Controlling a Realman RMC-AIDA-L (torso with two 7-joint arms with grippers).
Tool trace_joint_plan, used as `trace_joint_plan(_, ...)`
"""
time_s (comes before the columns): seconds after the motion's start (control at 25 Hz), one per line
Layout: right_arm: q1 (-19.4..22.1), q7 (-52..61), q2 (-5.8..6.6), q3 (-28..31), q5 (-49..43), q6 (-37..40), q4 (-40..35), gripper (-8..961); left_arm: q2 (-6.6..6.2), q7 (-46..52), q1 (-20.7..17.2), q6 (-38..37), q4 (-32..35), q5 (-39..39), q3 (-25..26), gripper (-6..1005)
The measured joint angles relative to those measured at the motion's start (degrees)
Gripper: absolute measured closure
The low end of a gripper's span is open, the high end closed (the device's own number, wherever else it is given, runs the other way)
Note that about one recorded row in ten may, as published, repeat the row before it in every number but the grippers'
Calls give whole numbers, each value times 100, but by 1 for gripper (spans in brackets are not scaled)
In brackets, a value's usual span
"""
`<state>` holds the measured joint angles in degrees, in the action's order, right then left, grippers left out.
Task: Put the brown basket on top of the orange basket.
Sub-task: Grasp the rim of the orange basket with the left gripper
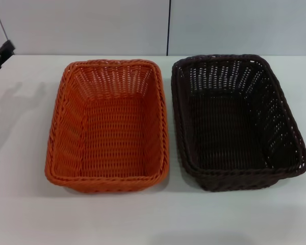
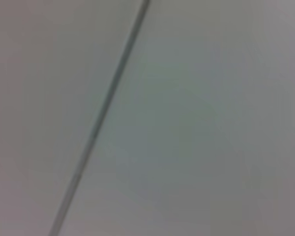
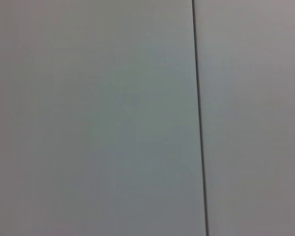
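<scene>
Orange basket [image 1: 108, 127]: sits on the white table [image 1: 153, 219] around 9 o'clock of centre in the head view, upright, nothing inside, long side running away from the robot.

Brown basket [image 1: 238, 122]: over at 3 o'clock, just beside the orange one with a thin strip of table between them, so not touching. Also upright with nothing in it.

Left gripper [image 1: 1, 55]: only a dark bit pokes in up at 10 o'clock by the frame edge, well apart from both baskets. Jaws, honestly can't tell.

Right gripper: doesn't show anywhere.

Wrist views: both just show a plain pale wall panel [image 3: 88, 118] with a dark seam [image 2: 105, 103].
</scene>
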<state>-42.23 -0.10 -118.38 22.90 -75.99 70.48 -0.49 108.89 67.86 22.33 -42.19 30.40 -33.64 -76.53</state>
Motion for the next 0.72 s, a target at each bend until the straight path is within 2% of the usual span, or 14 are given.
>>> trace_joint_plan(0.04, -26, 5, 10, 8, 8, -14, -59, 328, -79, 594, 27, 13, 233, -567, 33, 316)
trace_joint_plan(0.08, -74, 31, 61, 14, 21, -42, -174, 328, -79, 594, 27, 13, 233, -567, 33, 317)
trace_joint_plan(0.12, -74, 31, 61, 14, 21, -42, -174, 328, -79, 594, 27, 13, 233, -567, 33, 318)
trace_joint_plan(0.16, -93, 36, 98, 4, 21, -60, -200, 328, -186, 1320, 64, 14, 508, -1189, 65, 318)
trace_joint_plan(0.2, -103, 39, 130, -5, 17, -78, -214, 328, -186, 1320, 64, 14, 508, -1189, 65, 319)
trace_joint_plan(0.24, -115, 40, 165, -15, 10, -120, -217, 328, -407, 2880, 141, -185, 1054, -2480, 110, 320)
trace_joint_plan(0.32, -129, 40, 222, -22, -5, -210, -224, 328, -525, 4037, 274, -703, 1406, -3616, 381, 321)
trace_joint_plan(0.36, -133, 41, 243, -22, -5, -240, -229, 328, -536, 4577, 348, -1034, 1559, -4225, 621, 322)
trace_joint_plan(0.44, -135, 42, 272, -24, -5, -262, -231, 328, -486, 5032, 412, -1399, 1755, -4890, 998, 323)
trace_joint_plan(0.52, -110, 43, 288, -67, -6, -235, -234, 328, -333, 5551, 468, -1860, 2048, -5715, 1523, 324)
trace_joint_plan(0.64, -90, 44, 292, -146, -5, -223, -240, 328, -220, 6034, 472, -2242, 2469, -6408, 1766, 326)
trace_joint_plan(0.68, -54, 45, 291, -254, -6, -230, -246, 328, -208, 6408, 482, -2431, 2781, -6938, 1769, 327)
trace_joint_plan(0.72, -31, 45, 287, -281, -6, -232, -248, 328, -208, 6408, 482, -2431, 2781, -6938, 1769, 328)
